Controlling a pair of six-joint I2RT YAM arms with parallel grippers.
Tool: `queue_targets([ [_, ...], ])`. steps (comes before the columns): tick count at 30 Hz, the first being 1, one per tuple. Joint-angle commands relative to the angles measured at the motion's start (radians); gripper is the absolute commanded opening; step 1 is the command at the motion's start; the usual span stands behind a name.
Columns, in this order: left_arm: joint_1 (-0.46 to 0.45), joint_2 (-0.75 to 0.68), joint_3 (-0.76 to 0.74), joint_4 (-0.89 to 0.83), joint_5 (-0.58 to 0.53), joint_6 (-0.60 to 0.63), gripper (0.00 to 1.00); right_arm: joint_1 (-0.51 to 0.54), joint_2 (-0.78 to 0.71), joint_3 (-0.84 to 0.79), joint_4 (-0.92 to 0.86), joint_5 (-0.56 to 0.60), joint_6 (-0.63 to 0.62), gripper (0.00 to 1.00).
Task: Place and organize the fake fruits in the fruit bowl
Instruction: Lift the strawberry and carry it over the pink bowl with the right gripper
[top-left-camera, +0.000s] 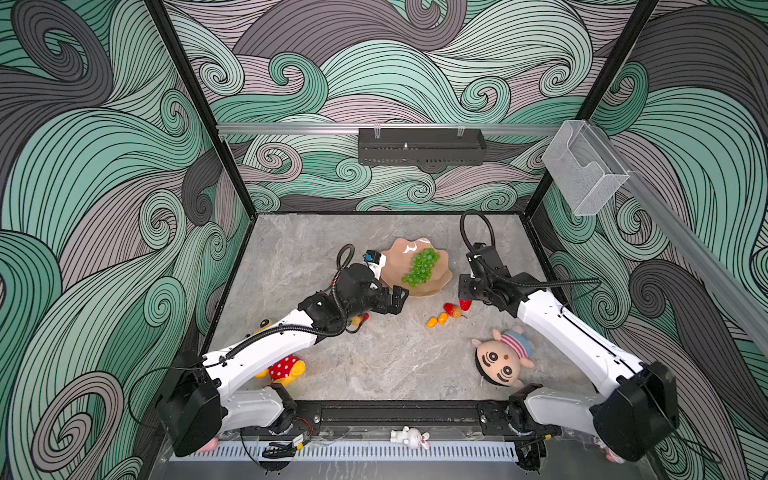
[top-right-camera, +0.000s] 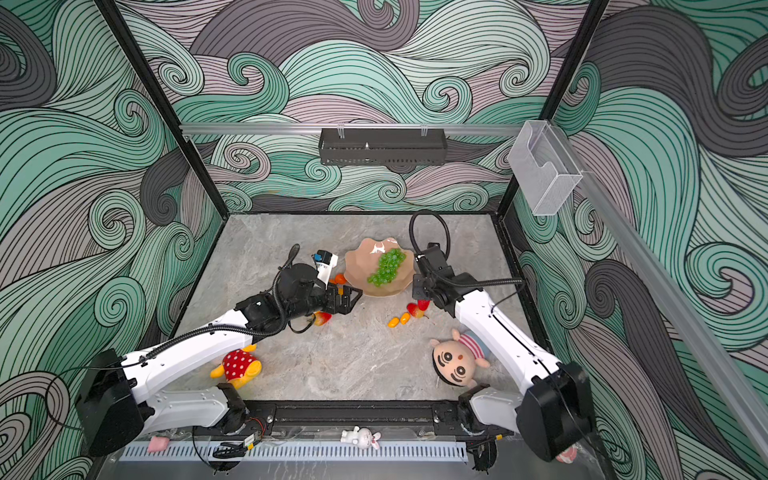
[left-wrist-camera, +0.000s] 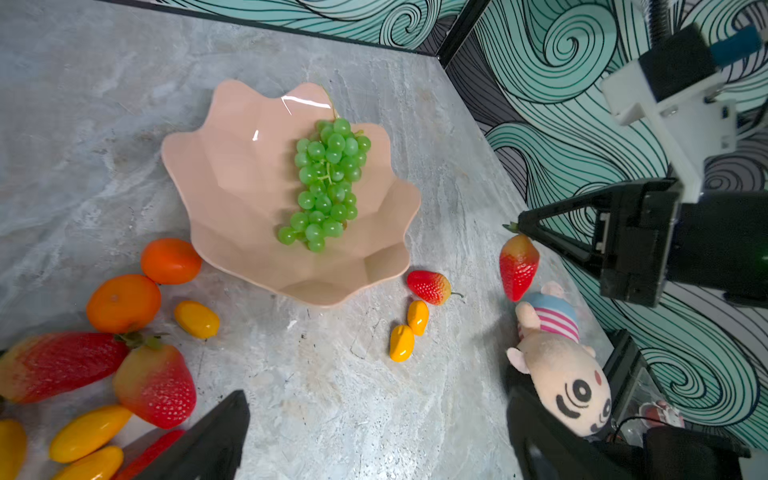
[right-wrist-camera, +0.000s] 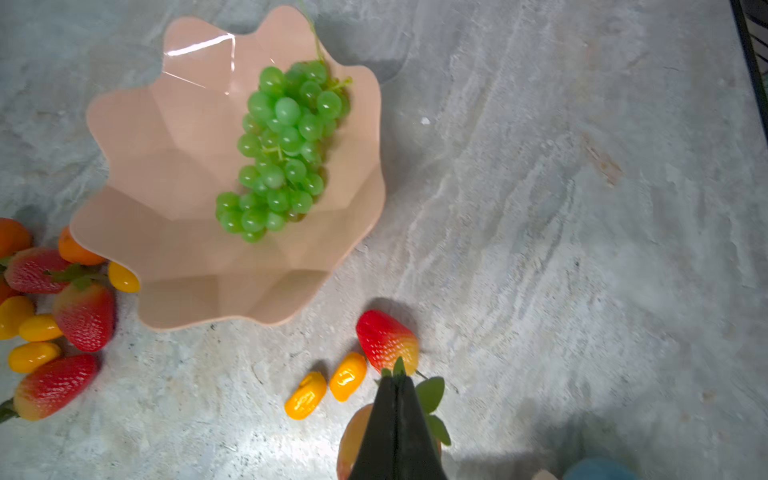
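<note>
- Fruit bowl (left-wrist-camera: 232, 174) sits on the table just ahead of the left claw (top-left-camera: 395, 300), whose jaws are spread wide and hold nothing; the grape bunch (left-wrist-camera: 326, 183) lies inside the bowl.
- Right claw (left-wrist-camera: 519, 226) is clenched on the leafy top of a strawberry (left-wrist-camera: 517, 266) hanging below its tips.
- A loose strawberry (left-wrist-camera: 430, 286) and two kumquats (left-wrist-camera: 401, 343) lie between the claws.
- Tangerines (left-wrist-camera: 123, 303) cluster beside the left claw.

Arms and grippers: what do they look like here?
The left arm and right arm have white shells, black joints and a black corrugated cable each. The left gripper and right gripper are black with tapered, triangular fingers. A white camera bracket with a blue tag sits at the left wrist.
</note>
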Motion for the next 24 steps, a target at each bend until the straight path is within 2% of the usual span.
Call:
queue_targets([
  [1,0.102,0.0,0.079,-0.049,0.15,0.03,0.99,0.0,0.095,0.088,0.094,-0.044,-0.018,0.0],
  [5,0.196,0.009,0.125,-0.093,0.246,0.089,0.99,0.0,0.238,0.188,0.12,-0.06,-0.024,0.0],
  [8,0.268,0.023,0.132,-0.099,0.33,0.119,0.99,-0.002,0.349,0.263,0.117,-0.028,-0.034,0.0],
  [16,0.362,0.086,0.128,-0.074,0.529,0.129,0.99,-0.012,0.582,0.424,0.083,0.023,-0.066,0.0],
  [24,0.466,0.085,0.152,-0.137,0.502,0.137,0.99,-0.022,0.702,0.5,0.069,0.069,-0.082,0.0],
])
